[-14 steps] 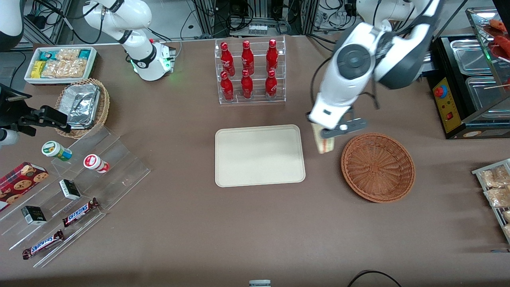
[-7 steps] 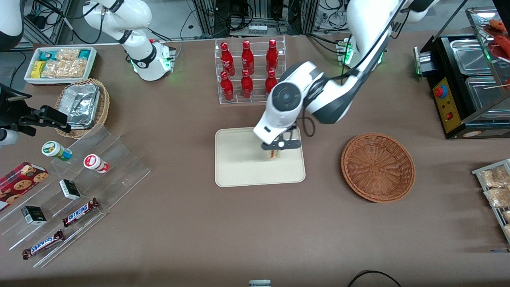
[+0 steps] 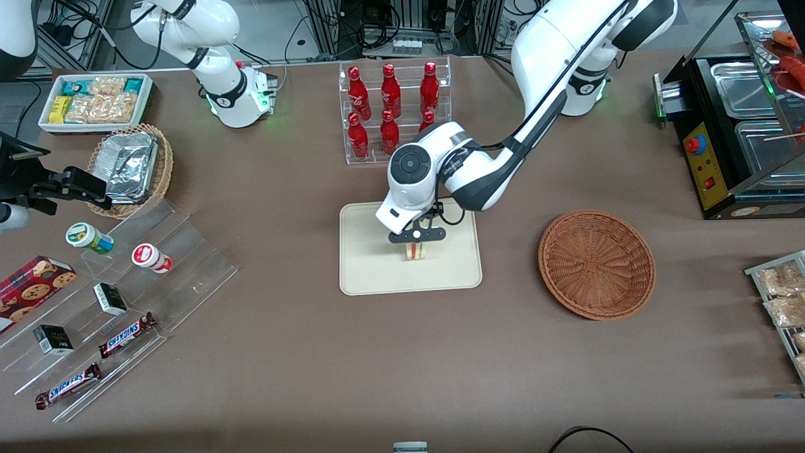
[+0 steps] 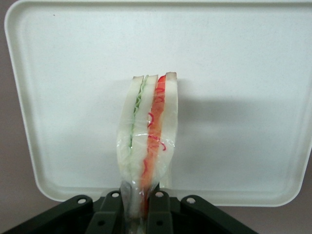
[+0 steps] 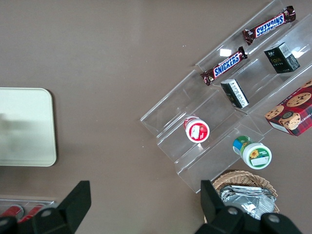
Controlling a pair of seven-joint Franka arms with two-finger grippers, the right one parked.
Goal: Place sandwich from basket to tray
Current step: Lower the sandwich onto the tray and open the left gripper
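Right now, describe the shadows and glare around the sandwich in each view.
Left wrist view: the clear-wrapped triangular sandwich, pinched in the gripper, casts a soft shadow beside it on the cream rectangular tray; faint sheen on the wrap. Front view: the arm's shadow dims the tray.

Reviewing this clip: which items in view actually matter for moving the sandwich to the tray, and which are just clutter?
In the job:
- sandwich, clamped in the gripper over the tray
- tray
- basket, holding nothing

Just lying about:
- red bottles in their rack
- foil containers
- Snickers bars
- cookie box
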